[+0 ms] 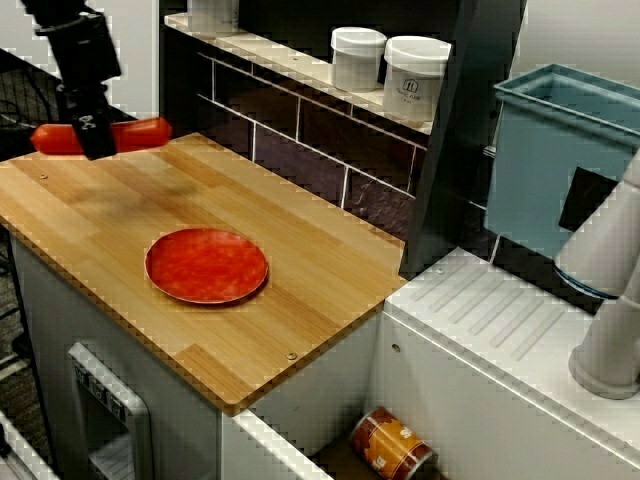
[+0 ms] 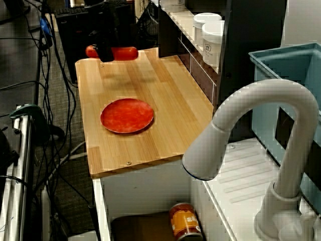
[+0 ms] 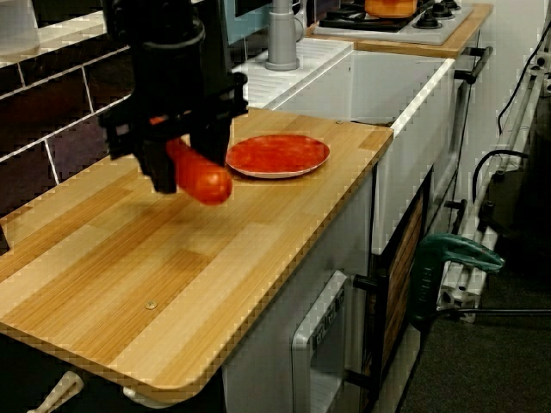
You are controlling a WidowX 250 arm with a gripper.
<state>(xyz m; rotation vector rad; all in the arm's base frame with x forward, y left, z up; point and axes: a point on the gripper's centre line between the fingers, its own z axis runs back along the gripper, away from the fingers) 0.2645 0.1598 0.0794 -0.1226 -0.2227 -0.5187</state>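
The black pincer (image 1: 93,140) is clenched on a carrot-shaped piece (image 1: 140,133), orange-red and lying level, gripped near its middle so both ends stick out past the fingers. In the low view along the counter the piece hangs clear of the wood, with its shadow below it.

It is well apart from the red plate (image 1: 206,265), out over the end of the counter (image 1: 300,310) that lies on the plate's side away from the sink. The plate sits flat on the wood with nothing on it.

Behind the plate a tiled wall rises to a shelf, where two white jars (image 1: 357,58) stand side by side. Past the plate on the sink side are the white tap (image 1: 608,300) and a blue bin (image 1: 560,150). Lower down, a can (image 1: 392,445) lies on its side in the basin.
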